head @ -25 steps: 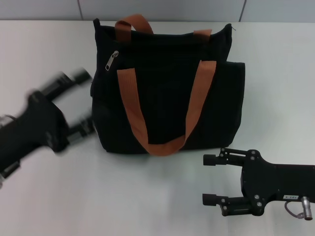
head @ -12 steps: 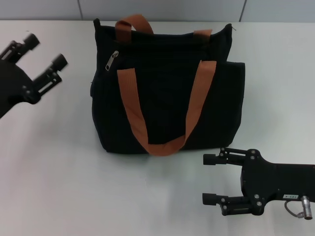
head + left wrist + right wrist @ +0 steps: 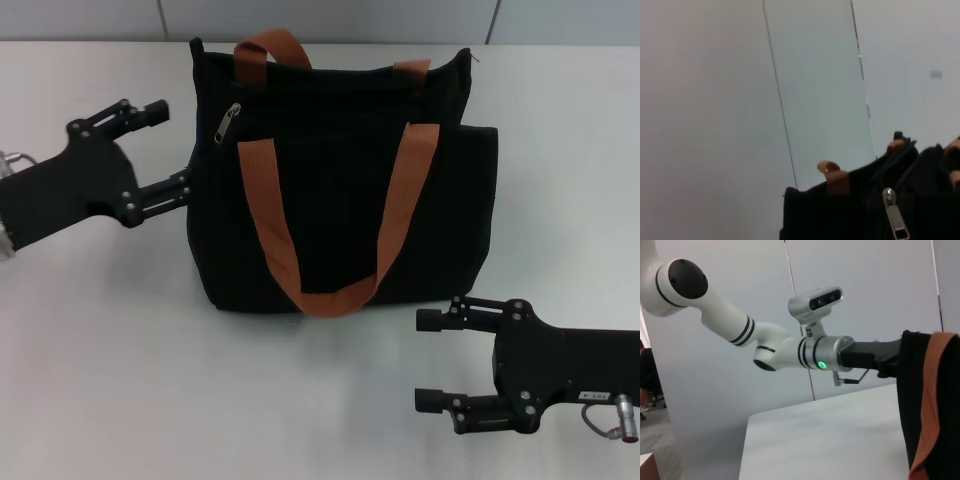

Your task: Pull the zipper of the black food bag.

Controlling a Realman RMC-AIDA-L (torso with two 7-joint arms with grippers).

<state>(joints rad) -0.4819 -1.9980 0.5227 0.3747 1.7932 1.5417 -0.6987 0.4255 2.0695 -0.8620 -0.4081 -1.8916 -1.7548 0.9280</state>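
From the head view, I am seeing the black food bag (image 3: 340, 180) sitting toward the bench's far edge, its zipper (image 3: 229, 123) untouched; my left gripper (image 3: 168, 147), jaws spread, is flanking the bag's left side. The right gripper (image 3: 430, 360) is idling open near the front edge. In the left wrist view the pull tab seems close.

We find the black food bag (image 3: 340, 180) at the centre of the table (image 3: 150, 380), toward its far edge, with the wall (image 3: 330, 18) behind it. The zipper (image 3: 229, 122) sits at the bag's upper left. The left gripper (image 3: 168, 147) is just beside the bag's left side, its fingers spread. The right gripper (image 3: 428, 360) lies in front of the bag, to the right, fingers apart, clear of it.
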